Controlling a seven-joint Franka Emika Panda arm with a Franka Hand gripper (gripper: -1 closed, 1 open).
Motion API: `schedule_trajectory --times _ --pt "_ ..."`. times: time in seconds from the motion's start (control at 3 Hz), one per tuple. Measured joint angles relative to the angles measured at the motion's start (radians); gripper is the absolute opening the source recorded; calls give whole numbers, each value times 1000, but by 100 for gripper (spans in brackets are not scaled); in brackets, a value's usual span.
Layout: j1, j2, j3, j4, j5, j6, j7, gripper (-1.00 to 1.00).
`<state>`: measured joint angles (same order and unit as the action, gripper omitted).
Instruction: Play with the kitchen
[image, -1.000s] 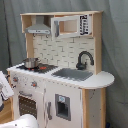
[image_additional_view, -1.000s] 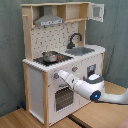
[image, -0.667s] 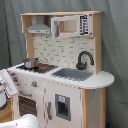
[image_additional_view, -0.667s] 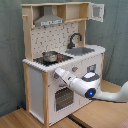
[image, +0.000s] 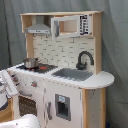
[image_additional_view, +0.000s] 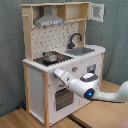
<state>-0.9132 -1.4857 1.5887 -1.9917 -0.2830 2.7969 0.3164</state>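
The kitchen (image_additional_view: 62, 60) is seen standing against a grey curtain (image_additional_view: 12, 50). The gripper (image_additional_view: 51, 74) is held against the kitchen's front panel, just above the oven door (image_additional_view: 62, 99). Whether its fingers are spread or closed cannot be told.

Small metal pot (image_additional_view: 50, 56) is noted in both exterior views, above the gripper (image_additional_view: 56, 74) and slightly to the second exterior view's left of it; upright. In the first exterior view the pot (image: 31, 63) is seen up and to the first exterior view's right of the gripper (image: 7, 83). Grey-green curtain (image_additional_view: 11, 50) is hung behind, well apart from the gripper. Light wooden floor (image_additional_view: 20, 120) is recorded below the gripper.
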Motion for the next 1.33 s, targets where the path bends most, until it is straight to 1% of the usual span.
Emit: schedule_trajectory --times 0.33,1.33 --pt "-7 2 -7 9 0 5 -120 -100" --pt "-8 1 -9 13 -1 5 -473 -100"
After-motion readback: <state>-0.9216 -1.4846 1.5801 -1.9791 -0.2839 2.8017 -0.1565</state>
